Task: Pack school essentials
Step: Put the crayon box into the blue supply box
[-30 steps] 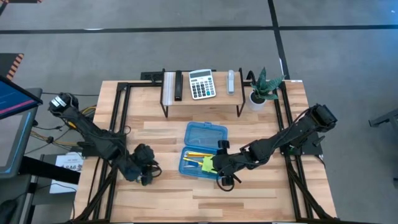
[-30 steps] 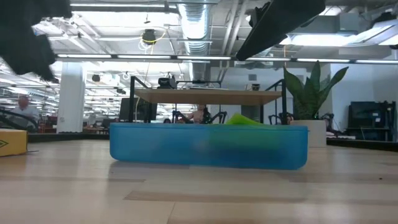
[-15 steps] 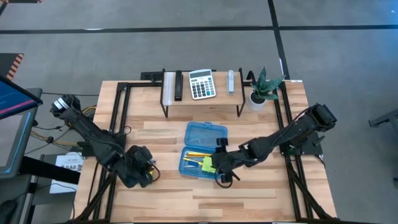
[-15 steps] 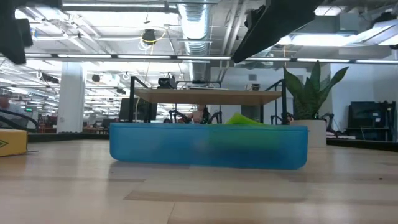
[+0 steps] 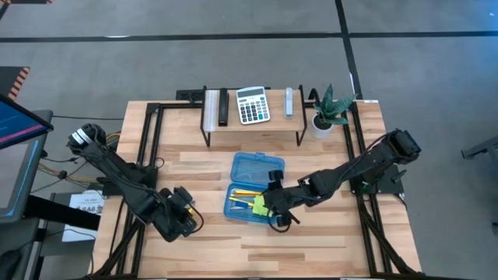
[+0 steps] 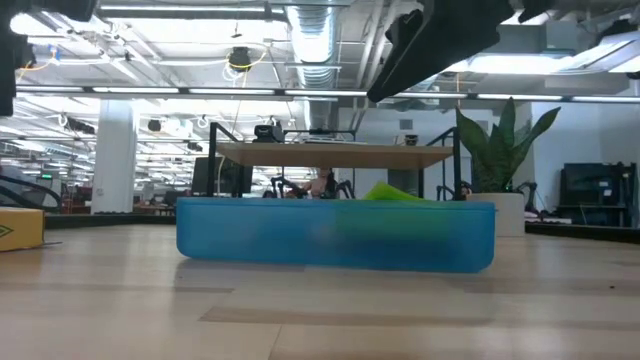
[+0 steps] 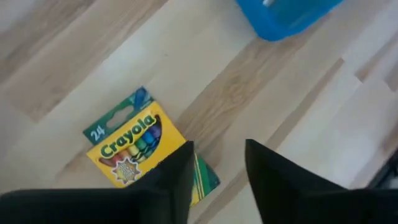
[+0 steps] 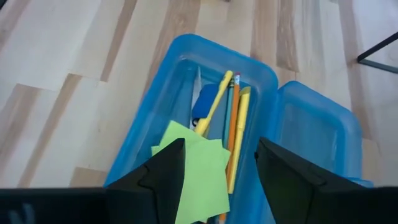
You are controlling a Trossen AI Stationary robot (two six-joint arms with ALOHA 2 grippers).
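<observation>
On the left part of the worktop, the open left hand (image 7: pixel 214 180) hangs over the flat-lying crayon box (image 7: pixel 140 149), not yet lined up to grasp it, while the open right hand (image 8: pixel 217 180) hovers above the blue case (image 8: pixel 155 112) holding pencils (image 8: pixel 233 124) and sticky notes (image 8: pixel 199 171).

Bright, even overhead light (ceiling strips glaring), soft shadows, blurred blue case (image 6: pixel 335 233).

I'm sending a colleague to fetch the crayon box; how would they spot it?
On the wooden table, look left of the open blue pencil case, under the left gripper. The crayon box lies flat there, yellow and green, printed Crayola.
</observation>
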